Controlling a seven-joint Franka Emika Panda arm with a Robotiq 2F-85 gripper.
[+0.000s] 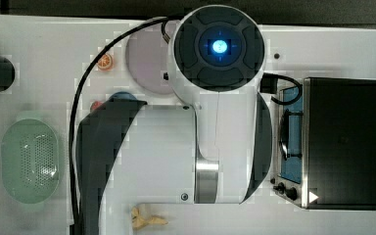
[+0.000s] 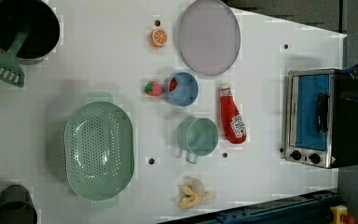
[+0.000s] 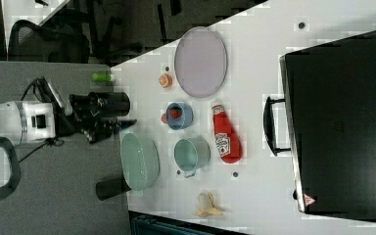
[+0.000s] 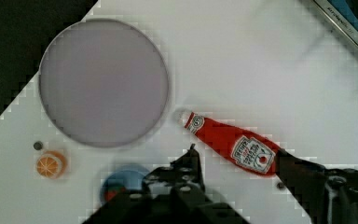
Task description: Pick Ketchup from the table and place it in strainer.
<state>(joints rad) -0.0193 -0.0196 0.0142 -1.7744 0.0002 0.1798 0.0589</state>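
The Ketchup (image 2: 231,116) is a slim red bottle with a white cap, lying flat on the white table between the teal cup and the toaster oven; it also shows in the right view (image 3: 225,134). In the wrist view my gripper (image 4: 237,154) is open and hangs above the Ketchup (image 4: 228,142), one dark fingertip (image 4: 192,151) on each side of its body, nothing held. The strainer (image 2: 98,149), a pale mint-green oval basket with a perforated centre, stands empty towards the left view's left, apart from the bottle. In the top view the white arm (image 1: 215,98) covers the bottle; the strainer (image 1: 29,161) is at the top view's left.
A toaster oven (image 2: 317,116) stands close beside the bottle. A teal cup (image 2: 198,136) and a blue bowl (image 2: 182,88) with a strawberry lie between bottle and strainer, a purple plate beyond the bowl. An orange slice (image 2: 158,37), a banana peel (image 2: 193,193) and a black pot (image 2: 23,28) sit further out.
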